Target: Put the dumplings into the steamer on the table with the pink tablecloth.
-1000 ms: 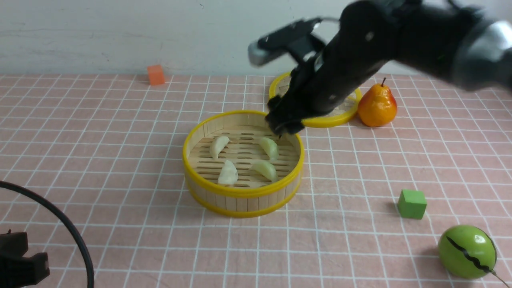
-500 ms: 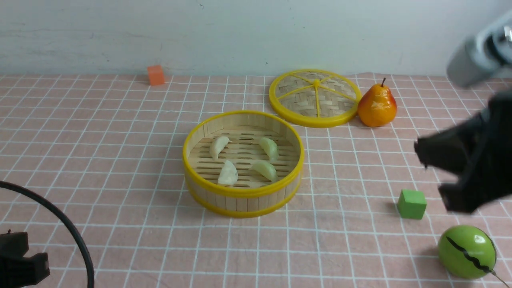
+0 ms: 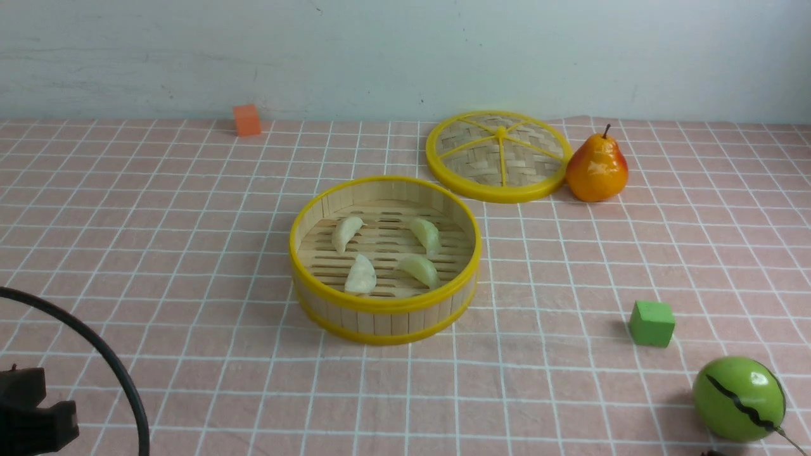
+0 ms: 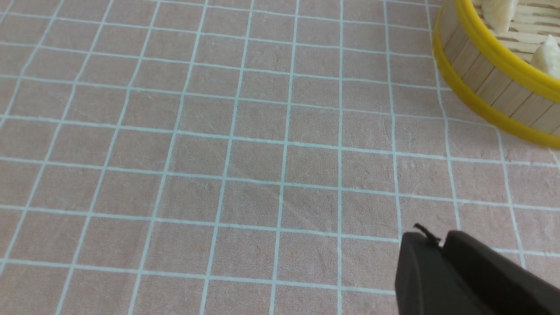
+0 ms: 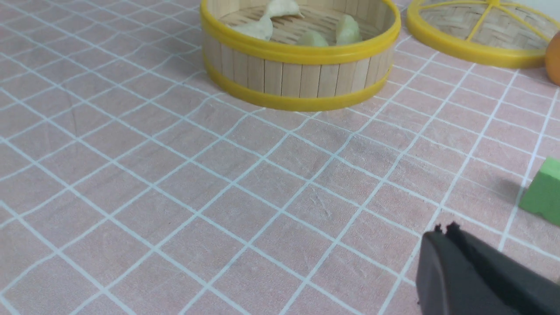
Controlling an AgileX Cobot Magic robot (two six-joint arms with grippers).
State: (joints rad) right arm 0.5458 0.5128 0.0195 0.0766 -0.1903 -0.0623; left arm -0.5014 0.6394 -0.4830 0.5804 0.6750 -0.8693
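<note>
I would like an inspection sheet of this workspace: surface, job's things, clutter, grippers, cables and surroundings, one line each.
Surface: pink tablecloth with white grid, slightly wrinkled.
Job's things: four dumplings lie inside the steamer; none on the cloth.
Clutter: lid flat behind the steamer, pear beside it, orange cube, green cube, green ball.
Grippers: left gripper shut, empty; right gripper shut, empty; both well above bare cloth.
Cables: black cable arcs at the near left corner.
Surroundings: plain pale wall behind the table.
</note>
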